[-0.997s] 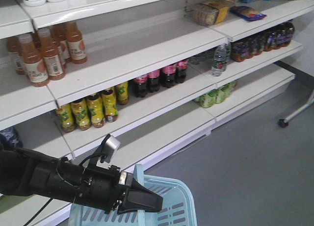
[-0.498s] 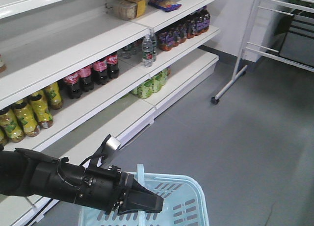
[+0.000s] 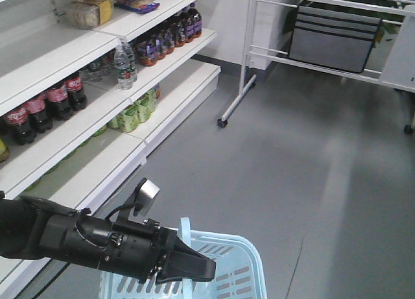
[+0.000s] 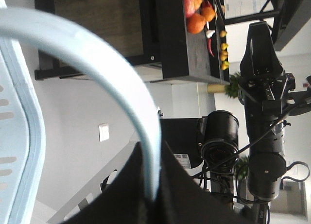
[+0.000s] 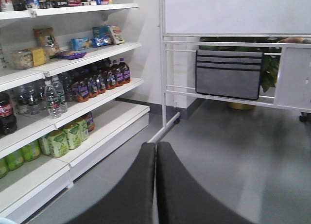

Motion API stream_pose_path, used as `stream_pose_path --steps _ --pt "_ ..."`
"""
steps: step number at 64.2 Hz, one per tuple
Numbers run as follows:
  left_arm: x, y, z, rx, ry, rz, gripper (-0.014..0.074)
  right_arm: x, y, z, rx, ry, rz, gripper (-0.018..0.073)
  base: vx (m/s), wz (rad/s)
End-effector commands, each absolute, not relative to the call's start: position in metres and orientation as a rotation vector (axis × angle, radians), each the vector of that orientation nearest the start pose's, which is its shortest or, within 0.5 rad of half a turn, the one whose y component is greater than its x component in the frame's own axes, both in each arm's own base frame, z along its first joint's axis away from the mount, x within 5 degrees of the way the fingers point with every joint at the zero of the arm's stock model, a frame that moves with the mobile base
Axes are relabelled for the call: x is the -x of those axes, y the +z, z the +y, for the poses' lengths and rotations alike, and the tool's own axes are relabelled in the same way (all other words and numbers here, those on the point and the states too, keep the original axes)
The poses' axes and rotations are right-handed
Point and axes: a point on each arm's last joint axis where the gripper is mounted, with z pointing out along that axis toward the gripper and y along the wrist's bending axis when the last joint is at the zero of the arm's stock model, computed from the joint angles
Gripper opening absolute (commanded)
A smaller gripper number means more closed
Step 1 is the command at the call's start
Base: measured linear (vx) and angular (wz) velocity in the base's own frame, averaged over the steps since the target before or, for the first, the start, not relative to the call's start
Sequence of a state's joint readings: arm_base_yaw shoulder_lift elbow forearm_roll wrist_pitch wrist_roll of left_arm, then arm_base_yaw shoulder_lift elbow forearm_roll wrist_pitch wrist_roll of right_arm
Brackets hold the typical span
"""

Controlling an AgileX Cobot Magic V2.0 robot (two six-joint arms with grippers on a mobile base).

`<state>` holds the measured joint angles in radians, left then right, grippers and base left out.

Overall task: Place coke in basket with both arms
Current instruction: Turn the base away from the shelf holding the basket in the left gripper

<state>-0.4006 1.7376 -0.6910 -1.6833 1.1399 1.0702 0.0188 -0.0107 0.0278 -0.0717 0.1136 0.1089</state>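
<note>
L gripper is clamped on the handle of the basket. In the L wrist view we see the pale-blue bar pinched tight btw both black fingers, w/ the R arm upright in the bkgd. The basket is at the bottom of the front view, right under that gripper, over grey floor. R gripper has its fingers pressed together, nothing btw them. Cola bottles, water and green drinks stand on the shelves at left. White rack w/ grey pouch is at back right. We can't tell where the coke can is.
</note>
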Motion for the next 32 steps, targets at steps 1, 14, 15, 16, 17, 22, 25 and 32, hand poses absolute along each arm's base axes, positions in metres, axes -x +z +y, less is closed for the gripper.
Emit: stream_pose_path --steps 1,14,15,16,17,22,25,32 --pt "-0.2222 0.2055 -0.1867 -0.227 -2.013 2.285 -0.0006 -0.0561 0.1986 0.0005 -0.013 0.03 1.537 -0.001 -0.05 -0.39" --pt "-0.2222 0.2055 -0.1867 -0.227 -2.013 2.285 -0.0006 -0.0561 0.1986 0.0005 -0.013 0.03 1.537 -0.001 -0.05 -0.39" --pt "-0.2222 0.2055 -0.1867 -0.227 -2.013 2.285 -0.0006 -0.0561 0.1986 0.0005 -0.013 0.03 1.537 -0.001 -0.05 -0.38" --pt "-0.2222 0.2055 -0.1867 -0.227 -2.013 2.285 -0.0006 -0.0561 0.1986 0.0005 -0.013 0.03 1.537 -0.001 -0.05 -0.38" --pt "-0.2222 0.2055 -0.1867 -0.227 -2.013 2.285 -0.0006 -0.0561 0.1986 0.0005 -0.013 0.03 1.537 -0.001 -0.05 -0.38" --pt "-0.2222 0.2055 -0.1867 -0.227 -2.013 2.285 -0.0006 -0.0561 0.1986 0.0005 -0.013 0.03 1.537 -0.001 -0.04 -0.37" --pt "-0.2222 0.2055 -0.1867 -0.227 -2.013 2.285 -0.0006 -0.0561 0.1986 0.0005 -0.013 0.03 1.537 -0.001 -0.04 -0.35" --pt "-0.2222 0.2055 -0.1867 -0.227 -2.013 2.285 -0.0006 -0.0561 0.1986 0.0005 -0.013 0.03 1.537 -0.001 -0.03 -0.33"
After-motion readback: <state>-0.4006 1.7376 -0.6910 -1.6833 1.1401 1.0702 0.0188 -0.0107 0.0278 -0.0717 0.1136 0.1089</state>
